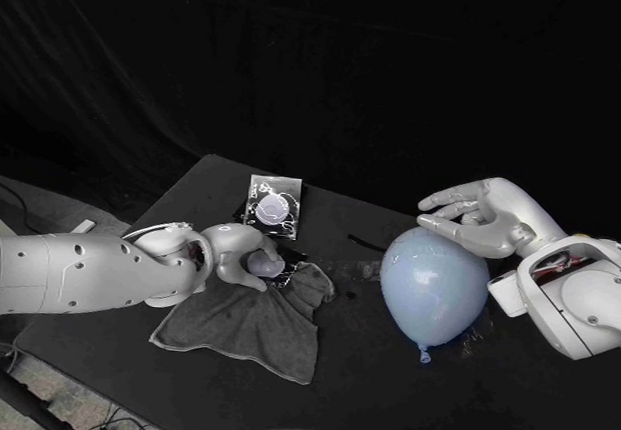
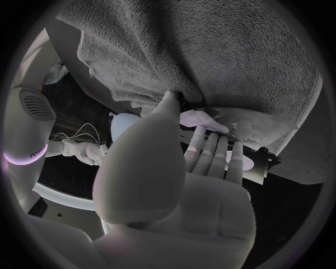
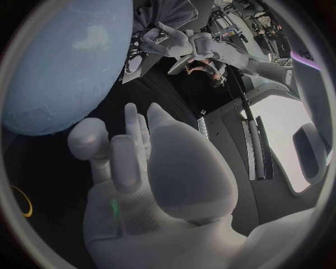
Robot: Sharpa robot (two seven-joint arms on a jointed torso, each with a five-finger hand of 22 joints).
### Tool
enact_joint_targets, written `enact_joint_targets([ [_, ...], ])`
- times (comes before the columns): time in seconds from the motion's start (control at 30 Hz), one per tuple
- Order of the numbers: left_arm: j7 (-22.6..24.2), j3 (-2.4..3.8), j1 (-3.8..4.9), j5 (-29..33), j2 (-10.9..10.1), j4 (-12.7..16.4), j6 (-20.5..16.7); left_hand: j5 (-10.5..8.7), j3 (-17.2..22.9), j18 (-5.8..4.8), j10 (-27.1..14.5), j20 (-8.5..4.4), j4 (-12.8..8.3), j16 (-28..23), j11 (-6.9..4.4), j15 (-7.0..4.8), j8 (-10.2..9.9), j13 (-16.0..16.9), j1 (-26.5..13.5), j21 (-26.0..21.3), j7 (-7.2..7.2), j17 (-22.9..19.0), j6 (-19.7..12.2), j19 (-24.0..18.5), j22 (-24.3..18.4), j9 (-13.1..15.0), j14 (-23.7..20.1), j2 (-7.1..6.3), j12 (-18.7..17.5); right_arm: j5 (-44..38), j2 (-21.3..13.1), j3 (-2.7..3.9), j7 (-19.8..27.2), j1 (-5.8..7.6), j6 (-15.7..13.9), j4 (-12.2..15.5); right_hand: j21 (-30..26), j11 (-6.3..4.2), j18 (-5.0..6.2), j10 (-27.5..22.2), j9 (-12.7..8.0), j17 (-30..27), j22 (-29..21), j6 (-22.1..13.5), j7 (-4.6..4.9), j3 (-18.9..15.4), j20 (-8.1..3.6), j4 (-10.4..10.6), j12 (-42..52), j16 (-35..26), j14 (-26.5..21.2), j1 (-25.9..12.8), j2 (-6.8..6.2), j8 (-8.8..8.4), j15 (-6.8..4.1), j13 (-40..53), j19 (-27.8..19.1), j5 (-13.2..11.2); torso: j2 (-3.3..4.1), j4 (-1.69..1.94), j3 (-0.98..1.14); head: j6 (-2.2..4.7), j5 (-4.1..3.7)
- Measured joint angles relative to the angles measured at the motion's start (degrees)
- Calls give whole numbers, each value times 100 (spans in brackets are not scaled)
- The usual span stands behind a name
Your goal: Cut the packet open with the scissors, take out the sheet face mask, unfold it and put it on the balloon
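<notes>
The black packet point(image 1: 274, 204) with a pale mask picture lies flat on the table beyond a grey cloth point(image 1: 252, 321). My left hand point(image 1: 239, 253) hovers over the cloth's far edge, around a second packet. In the left wrist view its fingers point(image 2: 210, 151) stretch out straight toward the packet point(image 2: 260, 163), with nothing gripped. The pale blue balloon point(image 1: 433, 283) lies on the table at the right, knot toward me. My right hand point(image 1: 470, 220) rests on the balloon's top with its fingers apart. The balloon point(image 3: 63, 61) fills one side of the right wrist view.
The crumpled grey cloth point(image 2: 196, 56) covers the table in front of the packet. A small thin dark object point(image 1: 363, 242) lies between the packet and the balloon; I cannot tell what it is. The table's edges fall away at the left and back.
</notes>
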Motion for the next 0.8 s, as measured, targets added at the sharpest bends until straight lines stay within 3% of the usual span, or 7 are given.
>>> enact_joint_targets([
  [0.17, 58, -7, -8, 75, -14, -1, -37, 0, 610, 0, 150, -7, -8, 0, -11, -27, 60, 0, -36, 1, -52, -7, 124, 9, 4, 3, 89, 207, -50, 12, -5, 0, 1, 0, 2, 4, 0, 0, 0, 0, 0, -6, 6, 0, 0, 0, -8, 0, 0, 0, 0, 0, 0, 0, 0, 6, -8, 0, -1, -3, 2, 0, -14],
  [0.4, 160, -13, -17, 206, -58, 28, -62, 0, 1131, 0, 262, 13, -21, -1, 1, 6, 60, 0, -16, 6, -41, -9, 197, 71, -2, 36, 184, 330, -50, 39, -11, 0, 2, 0, 6, 0, 0, 0, 0, 0, 0, -5, 9, 1, -1, 32, 13, 0, 0, 24, 0, -24, 21, 0, 0, 7, -28, 34, -3, -3, 2, 14, -33],
  [0.57, 239, -19, -22, 314, -127, 95, -68, 0, 1318, 1, 334, 33, -32, -1, 33, 18, 60, 7, 43, 40, -44, -5, 260, 91, -5, 28, 280, 389, -49, 59, -15, 0, 3, 1, 11, -6, 0, 0, 0, 0, 0, -6, 8, 6, -7, 32, 13, 0, 0, 24, 0, -45, 0, 0, 0, 6, -28, 34, -3, -1, 2, 24, -49],
  [0.73, 320, -22, -23, 440, -214, 191, -57, 1, 1393, 21, 508, 52, -28, 0, 36, 40, 195, 8, -11, 67, -78, 29, 549, 153, -5, 30, 431, 335, -49, 78, -17, 0, 3, 1, 20, -15, -1, 0, -1, 0, 0, -30, -3, -11, 8, 32, 13, 0, 0, 24, 0, -45, 0, 0, 0, 6, -28, 34, -3, 1, 2, 31, -65],
  [0.8, 354, -22, -21, 482, -230, 202, -50, 1, 1394, 44, 612, 39, -29, 3, -17, 17, 311, 14, -11, 68, -93, 37, 766, 188, -5, 87, 524, 335, -49, 84, -17, 0, 3, 1, 23, -22, -1, 0, -1, 0, 0, -33, -3, -11, 8, 32, 13, 0, 0, 24, 0, -45, 0, 0, 0, 6, -28, 34, -3, 3, 2, 37, -73],
])
